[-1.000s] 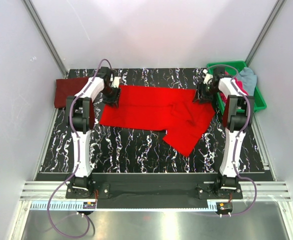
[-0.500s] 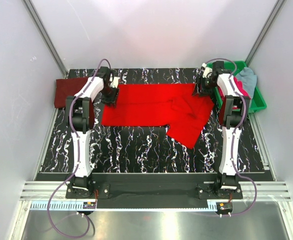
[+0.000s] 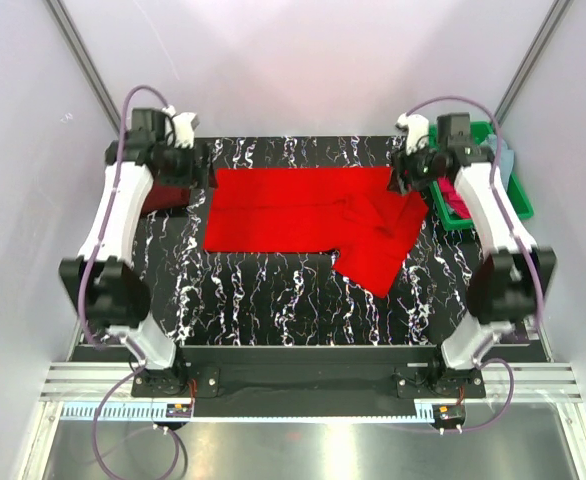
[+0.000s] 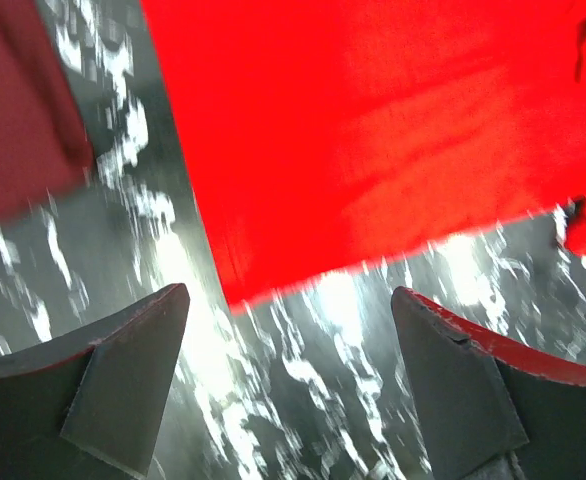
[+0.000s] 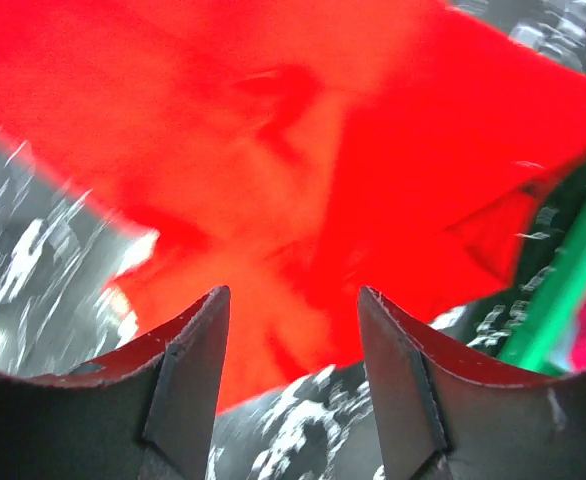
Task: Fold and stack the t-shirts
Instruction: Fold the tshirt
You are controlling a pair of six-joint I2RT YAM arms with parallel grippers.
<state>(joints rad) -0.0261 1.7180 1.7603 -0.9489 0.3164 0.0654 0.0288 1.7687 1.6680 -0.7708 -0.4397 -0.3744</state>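
Bright red cloth t-shirt (image 3: 303,210) lying across the far half of the black white-veined table (image 3: 273,290), left gripper (image 4: 288,370) at its 9 o'clock edge, jaws wide and empty, right gripper (image 5: 293,360) over its 3 o'clock corner, jaws apart, gripping nothing, dark maroon cloth t-shirt (image 4: 18,110) at the table's 10 o'clock

Your overhead: bright, even, table sharp, arms motion-blurred. Wrist views motion-blurred; glare whitens the table (image 4: 188,290); red t-shirt (image 5: 303,150) oversaturated.

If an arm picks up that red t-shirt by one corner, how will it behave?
Probably floppy: the red t-shirt lies flat with creases near its right end. Lifted by a corner, it would likely drape. Pushed, it may bunch rather than slide.
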